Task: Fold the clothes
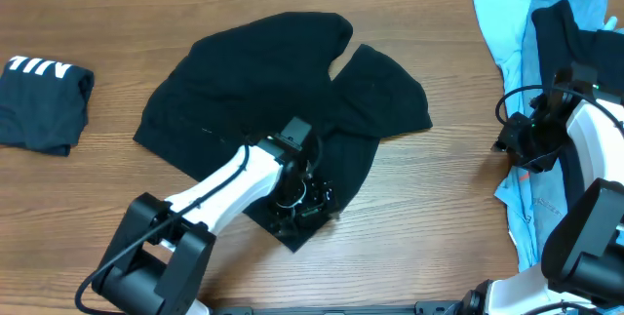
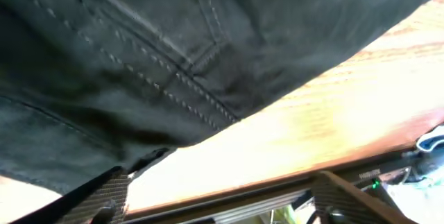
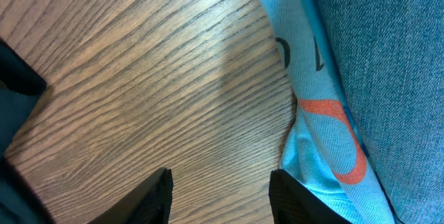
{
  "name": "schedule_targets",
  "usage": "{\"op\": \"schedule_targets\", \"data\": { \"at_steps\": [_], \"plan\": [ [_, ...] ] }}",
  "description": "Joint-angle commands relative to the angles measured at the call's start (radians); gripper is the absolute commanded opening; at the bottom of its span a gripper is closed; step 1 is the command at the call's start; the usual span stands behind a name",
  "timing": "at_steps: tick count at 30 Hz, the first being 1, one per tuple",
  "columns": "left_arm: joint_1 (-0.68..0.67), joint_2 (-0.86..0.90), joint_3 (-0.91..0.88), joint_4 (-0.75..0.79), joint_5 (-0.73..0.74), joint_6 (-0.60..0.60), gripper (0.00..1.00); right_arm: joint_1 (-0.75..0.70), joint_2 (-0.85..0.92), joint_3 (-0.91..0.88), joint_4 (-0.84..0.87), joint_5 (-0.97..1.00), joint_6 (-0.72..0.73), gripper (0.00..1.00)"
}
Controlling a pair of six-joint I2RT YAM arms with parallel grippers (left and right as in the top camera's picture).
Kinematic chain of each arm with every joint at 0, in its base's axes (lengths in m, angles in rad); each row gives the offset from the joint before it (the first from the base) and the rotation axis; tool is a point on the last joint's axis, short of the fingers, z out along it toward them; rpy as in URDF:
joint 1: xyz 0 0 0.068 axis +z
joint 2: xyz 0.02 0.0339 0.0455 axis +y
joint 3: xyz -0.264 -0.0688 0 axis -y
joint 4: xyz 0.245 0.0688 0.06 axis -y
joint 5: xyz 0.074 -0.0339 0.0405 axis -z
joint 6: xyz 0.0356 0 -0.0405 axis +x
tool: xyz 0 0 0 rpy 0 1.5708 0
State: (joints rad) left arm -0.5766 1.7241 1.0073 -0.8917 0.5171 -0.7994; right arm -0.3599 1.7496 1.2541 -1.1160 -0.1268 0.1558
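A plain black tee [image 1: 273, 81] lies crumpled and spread on the middle of the wooden table. My left gripper [image 1: 304, 201] is low at its near hem. In the left wrist view its fingers [image 2: 222, 186] are wide apart, and the black fabric [image 2: 139, 57] with stitched seams hangs just beyond them. My right gripper [image 1: 509, 144] is open over bare wood at the left edge of the pile of clothes [image 1: 556, 22]. In the right wrist view its fingers [image 3: 218, 182] hold nothing, beside a light-blue garment [image 3: 312, 120] with orange print and a denim-blue piece [image 3: 388, 57].
A folded black tee with white lettering [image 1: 44, 100] lies at the far left. The pile at the right holds light-blue, black and denim-blue pieces. The table's front edge [image 2: 277, 179] is close to my left gripper.
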Motion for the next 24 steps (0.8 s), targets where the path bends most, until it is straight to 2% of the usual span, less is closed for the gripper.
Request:
{"op": "schedule_targets", "data": {
  "at_steps": [1,2,4,5,6,7,9,13,19,21,24],
  "plan": [
    [0.061,-0.006,0.004,0.077,-0.116,-0.029,0.59,-0.003,-0.003,0.001,0.004,-0.007,-0.007,0.49],
    [0.107,-0.01,0.028,0.092,-0.137,0.004,0.52,-0.003,-0.003,0.001,0.004,-0.007,-0.007,0.49],
    [0.22,-0.032,0.094,0.077,-0.174,0.077,0.61,-0.003,-0.003,0.001,0.004,-0.007,-0.007,0.49],
    [0.289,-0.045,0.134,0.055,-0.273,0.095,0.6,-0.003,-0.003,0.001,0.005,-0.007,-0.007,0.49],
    [0.352,-0.051,0.171,0.038,-0.375,0.126,0.49,-0.003,-0.003,0.001,0.005,-0.007,-0.007,0.49],
    [0.406,-0.051,0.202,0.027,-0.458,0.151,0.04,-0.003,-0.003,0.001,0.005,-0.007,-0.007,0.49],
    [0.536,-0.05,0.22,0.032,-0.611,0.157,0.04,-0.003,-0.003,0.001,0.005,-0.007,-0.007,0.49],
    [0.706,0.042,0.217,0.023,-0.618,0.22,0.04,-0.003,-0.003,0.001,0.005,-0.007,-0.007,0.49],
    [0.743,0.22,0.217,0.074,-0.631,0.235,0.04,-0.003,-0.003,0.001,0.005,-0.006,-0.007,0.49],
    [0.743,0.277,0.217,0.135,-0.662,0.235,0.04,-0.003,-0.003,0.001,0.004,-0.006,-0.007,0.49],
    [0.769,0.395,0.228,0.272,-0.635,0.235,0.04,-0.003,-0.003,0.001,0.003,-0.006,-0.007,0.49]
  ]
}}
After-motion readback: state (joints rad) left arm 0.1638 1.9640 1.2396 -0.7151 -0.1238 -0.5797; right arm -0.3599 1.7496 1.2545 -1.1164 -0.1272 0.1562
